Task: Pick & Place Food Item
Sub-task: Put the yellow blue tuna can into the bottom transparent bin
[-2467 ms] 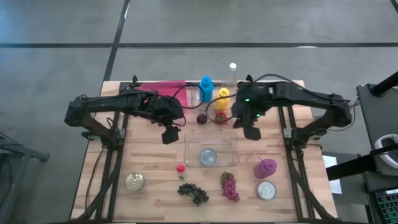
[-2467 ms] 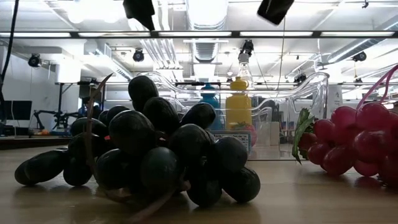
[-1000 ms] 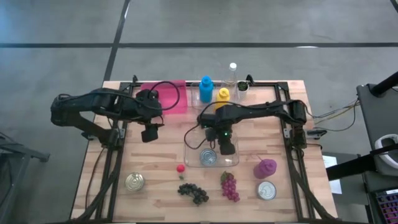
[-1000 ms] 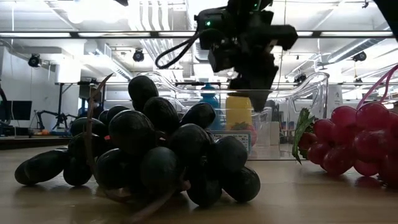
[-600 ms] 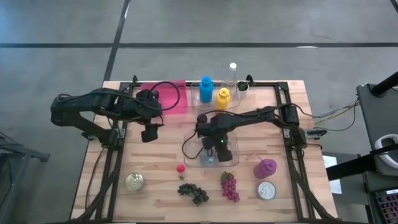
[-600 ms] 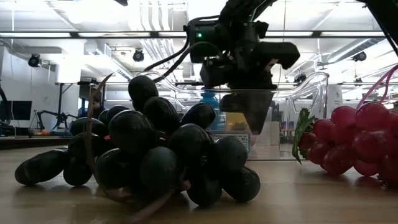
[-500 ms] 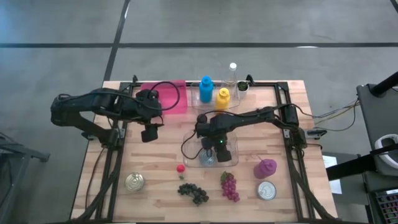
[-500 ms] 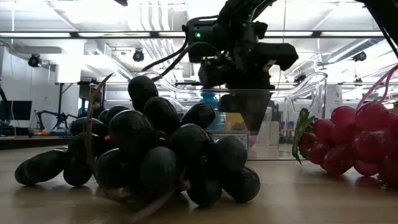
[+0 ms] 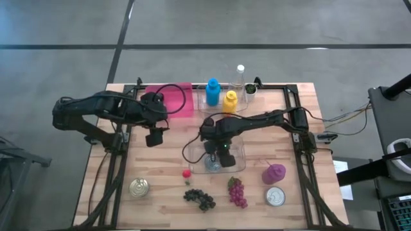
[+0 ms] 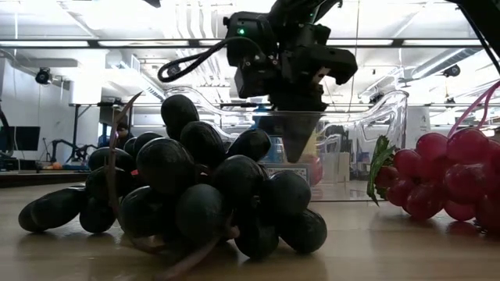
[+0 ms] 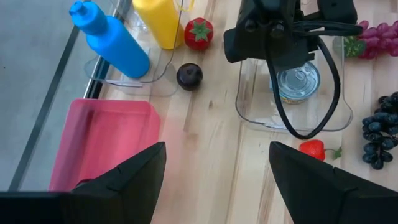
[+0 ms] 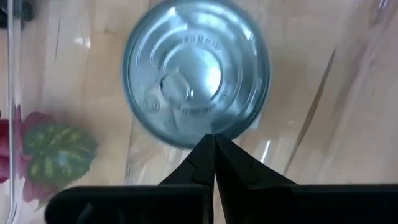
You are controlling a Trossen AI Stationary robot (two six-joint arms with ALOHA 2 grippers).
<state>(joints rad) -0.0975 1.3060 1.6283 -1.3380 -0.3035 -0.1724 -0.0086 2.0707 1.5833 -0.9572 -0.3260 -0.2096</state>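
Can upright inside clear bin, right gripper closed above it

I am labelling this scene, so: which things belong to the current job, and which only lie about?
Job: right gripper, can, clear container.
Lying about: black grapes, red grapes, strawberry, blue bottle, pink tray; left gripper waits near it.

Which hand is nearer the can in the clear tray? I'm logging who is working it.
Right. The right hand hangs directly over the can inside the clear tray; the left hand waits well off near the pink tray.
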